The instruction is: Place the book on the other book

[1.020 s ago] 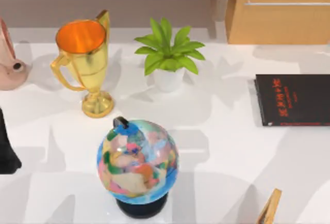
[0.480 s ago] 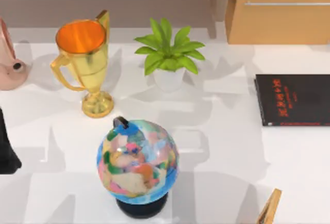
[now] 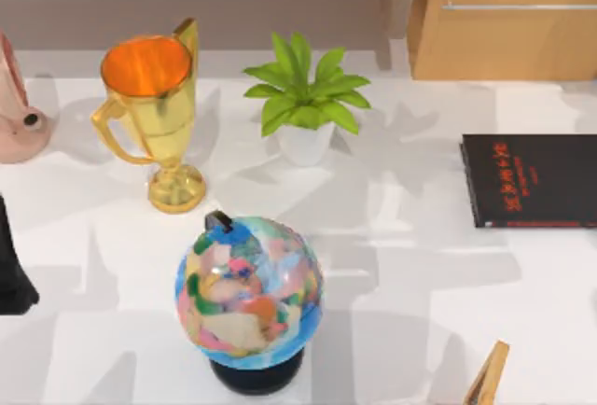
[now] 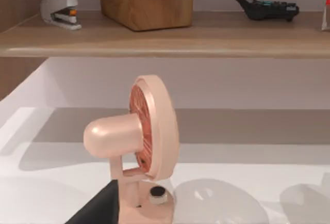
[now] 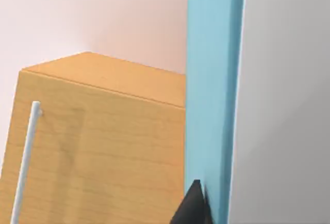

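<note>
Shadows on the white worktop (image 3: 420,284) have shifted since the earlier top views, the grey patches near the middle and right now lying differently, while every object on it sits where it did. The thin black book (image 3: 532,181), with red lettering and a thin red edge line, lies flat at the worktop's right side, its far end cut off by the frame. Nothing rests on it.

In the right wrist view the teal-blue book (image 5: 211,79) stands close against the camera as a tall blue band with pale page edges beside it, and one dark fingertip (image 5: 193,206) of the right pincer presses its cover; the pincer appears to be gripping the book, lifted in front of a wooden cabinet (image 5: 98,146) with a white bar handle.

The gold trophy cup (image 3: 154,111) stands upright at the left rear, its orange bowl holding nothing visible. A white pot (image 3: 305,142) beside it holds a green leafy plant (image 3: 306,88). A globe (image 3: 248,295) stands at the front centre on a dark base. A wooden corner pokes in at the front right.

The left arm's wrist view faces a pink desk fan (image 4: 142,146) below a shelf (image 4: 165,38) carrying a stapler (image 4: 62,11), a wooden block and a black calculator; whether the left pincer is open I cannot tell.
</note>
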Available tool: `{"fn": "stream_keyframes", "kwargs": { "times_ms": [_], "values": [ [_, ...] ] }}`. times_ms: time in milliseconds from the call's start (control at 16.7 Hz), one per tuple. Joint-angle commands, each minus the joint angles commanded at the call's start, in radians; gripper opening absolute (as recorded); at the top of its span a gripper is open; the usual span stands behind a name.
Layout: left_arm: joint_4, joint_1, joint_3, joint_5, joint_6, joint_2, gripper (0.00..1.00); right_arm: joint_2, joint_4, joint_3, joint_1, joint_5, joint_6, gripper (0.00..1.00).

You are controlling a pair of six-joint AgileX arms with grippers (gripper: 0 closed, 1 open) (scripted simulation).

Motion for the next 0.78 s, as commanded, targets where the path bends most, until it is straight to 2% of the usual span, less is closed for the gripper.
{"fn": "stream_keyframes", "kwargs": {
  "times_ms": [180,360,780],
  "values": [
    [0.000,0.000,0.000,0.000,0.000,0.000,1.00,0.061,-0.045,-0.164,0.143,0.027,0.209,0.00],
    [0.000,0.000,0.000,0.000,0.000,0.000,1.00,0.141,-0.086,-0.274,0.244,0.034,0.331,0.00],
    [0.000,0.000,0.000,0.000,0.000,0.000,1.00,0.170,-0.097,-0.304,0.269,0.032,0.363,0.00]
  ]
}}
